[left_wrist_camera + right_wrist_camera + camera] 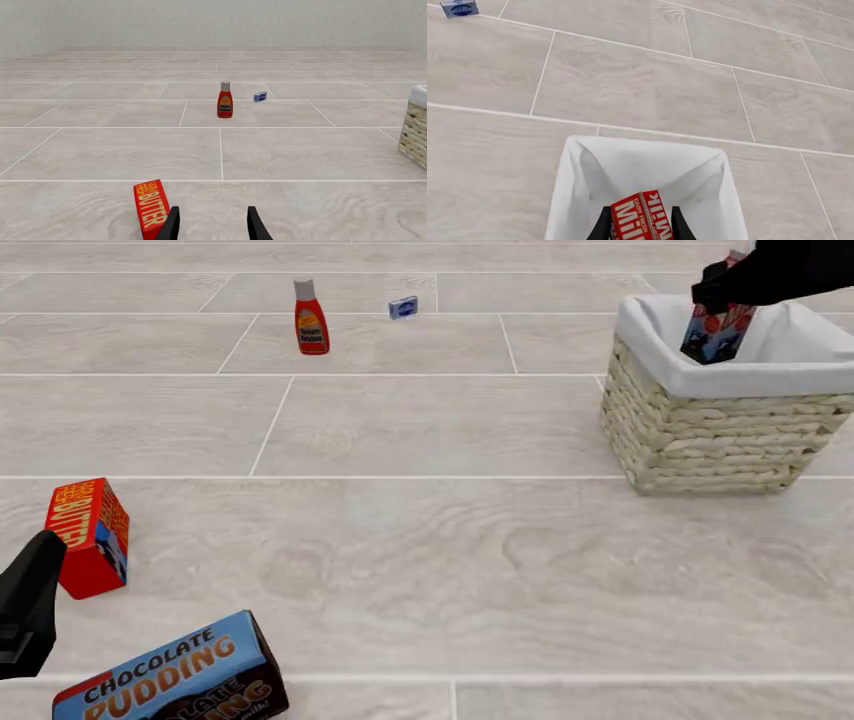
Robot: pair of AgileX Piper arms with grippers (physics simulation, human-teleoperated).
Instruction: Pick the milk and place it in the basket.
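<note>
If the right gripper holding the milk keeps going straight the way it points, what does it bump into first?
Probably the white cloth lining inside the basket. The right gripper points down into it while shut on the milk, so the milk's lower end would likely touch first. Depth is hard to judge.

A red ketchup bottle [311,319] with a white cap stood upright far out on the pale tiled surface [441,530]. Just beside it, slightly farther back, sat a small blue-and-white packet [403,307], its label too small to read. Well apart from those two, near the front left, a red-orange box marked BUTTER [90,536] stood on end. Close by it, nearer still, a dark box reading CHOCOLATE PUDDING [180,675] lay tilted, its blue face turned upward.
</note>
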